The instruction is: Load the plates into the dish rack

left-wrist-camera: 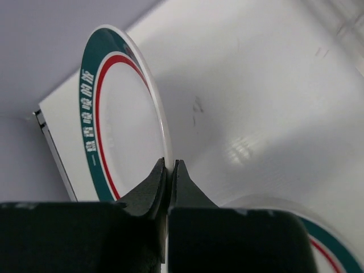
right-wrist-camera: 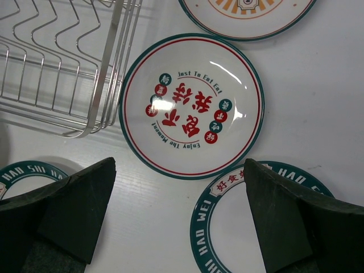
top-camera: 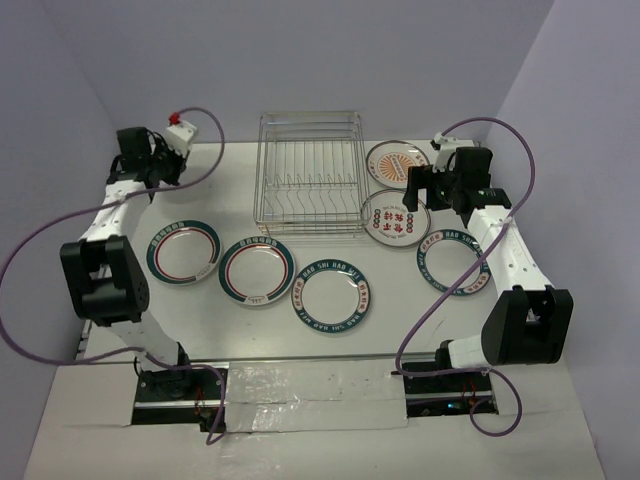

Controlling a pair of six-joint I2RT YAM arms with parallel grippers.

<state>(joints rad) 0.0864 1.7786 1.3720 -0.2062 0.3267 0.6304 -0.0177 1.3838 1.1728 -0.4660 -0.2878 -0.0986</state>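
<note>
Left wrist view: the left gripper (left-wrist-camera: 169, 165) is clenched on the rim of a round white plate with a teal lettered border and a red ring (left-wrist-camera: 122, 114). The plate stands on edge across the left half of the frame, over the white table (left-wrist-camera: 256, 102). Whether its lower edge touches the table is hidden.

In the top view the left gripper sits at upper left, well apart from the rectangular silver wire dish rack (top-camera: 310, 170) at upper centre, which holds no plate.

The pinch is thin and on the rim only, so I judge the carry wants a slow swing with the plate kept upright. Line it up parallel to the divider prongs (top-camera: 300, 180), lower it into one gap until the wires bear it, and only then let go.

The right gripper (right-wrist-camera: 179, 165) hangs spread wide over the white plate with red characters (right-wrist-camera: 191, 106), just beside the rack's corner.
</note>
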